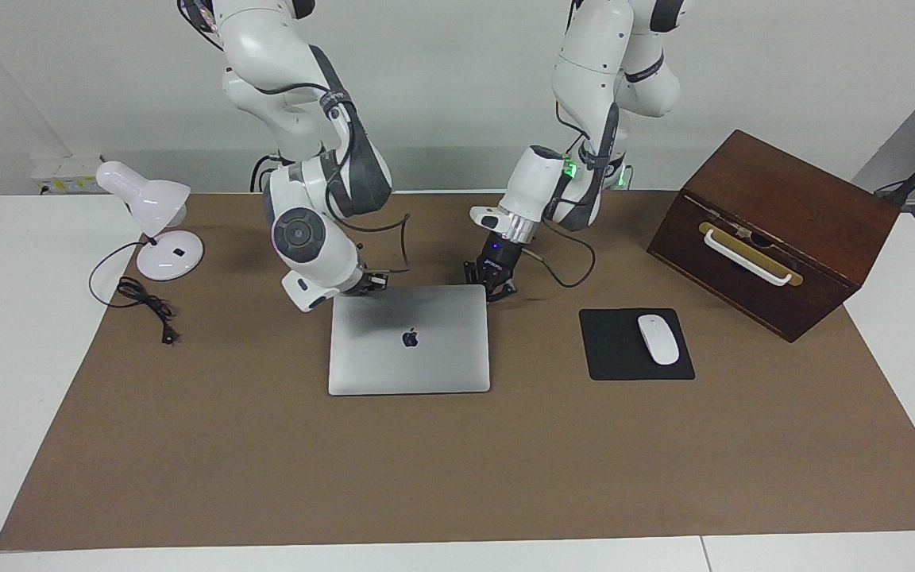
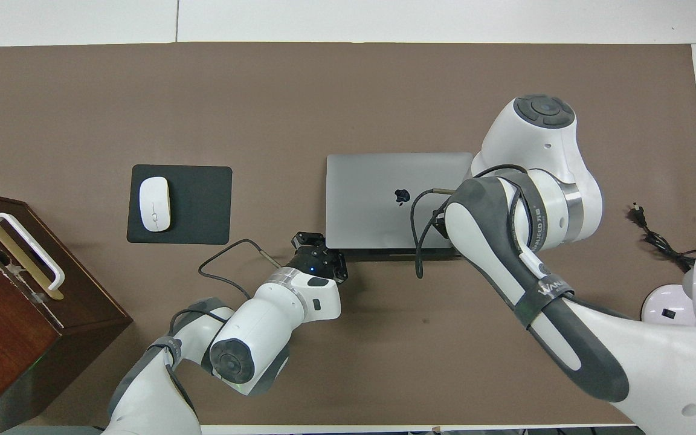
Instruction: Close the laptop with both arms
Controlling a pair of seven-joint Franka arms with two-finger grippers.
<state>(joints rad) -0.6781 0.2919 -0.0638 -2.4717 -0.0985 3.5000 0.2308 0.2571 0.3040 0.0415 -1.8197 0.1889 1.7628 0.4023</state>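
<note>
The silver-grey laptop [image 1: 409, 340] lies flat on the brown mat with its lid partly raised and the dark apple logo facing up; it also shows in the overhead view [image 2: 384, 199]. My left gripper [image 1: 492, 286] is low at the laptop's robot-side corner toward the left arm's end of the table, seen from above [image 2: 319, 252] just beside that corner. My right gripper [image 1: 372, 281] is low at the laptop's robot-side edge near the other corner. From above the right forearm [image 2: 505, 241] covers most of that gripper.
A black mouse pad [image 1: 620, 361] with a white mouse [image 1: 658, 339] lies beside the laptop toward the left arm's end. A brown wooden box [image 1: 775, 230] with a white handle stands past it. A white desk lamp [image 1: 157, 226] with its black cord [image 1: 144, 302] is at the right arm's end.
</note>
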